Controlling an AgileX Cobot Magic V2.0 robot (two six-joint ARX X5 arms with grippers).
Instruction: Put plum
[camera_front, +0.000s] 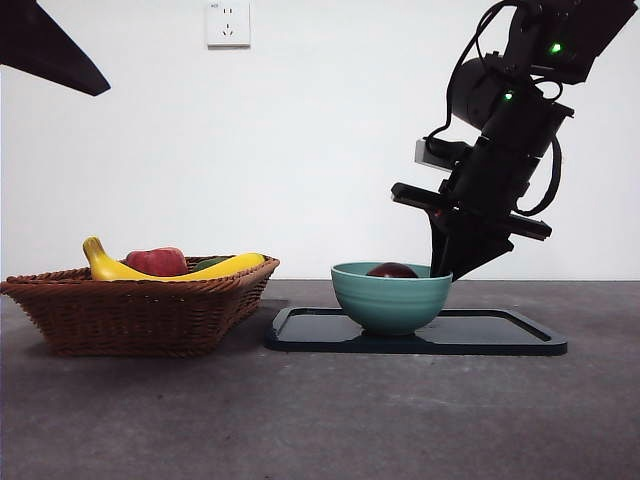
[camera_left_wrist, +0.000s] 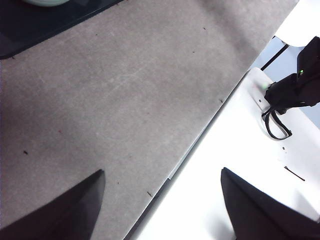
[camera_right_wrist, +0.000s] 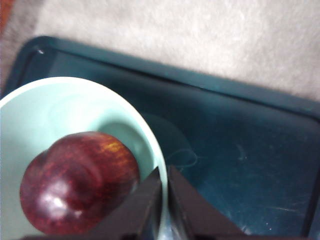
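Note:
The dark maroon plum (camera_front: 392, 270) lies inside the pale green bowl (camera_front: 390, 300), which stands on the dark tray (camera_front: 500, 335). In the right wrist view the plum (camera_right_wrist: 80, 182) rests against the bowl's (camera_right_wrist: 30, 115) inner wall. My right gripper (camera_right_wrist: 164, 175) is closed on the bowl's rim, with the plum beside its jaws and not between them. In the front view this right gripper (camera_front: 452, 268) grips the bowl's right edge. My left gripper (camera_left_wrist: 162, 172) is open over bare table near the table's edge; in the front view only its arm's black tip (camera_front: 50, 50) shows.
A wicker basket (camera_front: 130, 310) at the left holds a yellow banana (camera_front: 215, 268) and a red apple-like fruit (camera_front: 157, 261). The tray (camera_right_wrist: 240, 150) has bare room to the bowl's right. A wall socket (camera_front: 228, 22) is on the white wall behind.

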